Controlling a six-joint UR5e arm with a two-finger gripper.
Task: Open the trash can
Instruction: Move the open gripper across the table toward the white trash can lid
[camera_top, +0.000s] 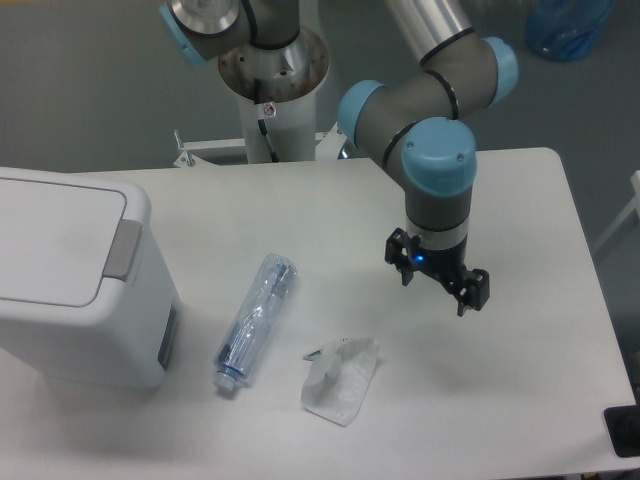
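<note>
Standing at the left edge of the white table, the trash can is cut off by the left border of the view, so its full width cannot be seen. Its flat white lid is down, and the grey push tab sits on the right end of the lid, facing toward the middle of the table. The long axis of the bin seems to run left to right.

Just beside it, on its right, lies a clear crushed plastic bottle. The bottle lies slanted, with the cap end near and the base farther and to the right. A crumpled clear plastic wrapper lies near the front edge, right of the bottle.

The gripper hangs over the table well right of the bin, with its two dark fingers spread apart and nothing between them. A small blue light shines on it. Open table surface lies around it and to the right.

No readable writing shows on the bin or the bottle.
</note>
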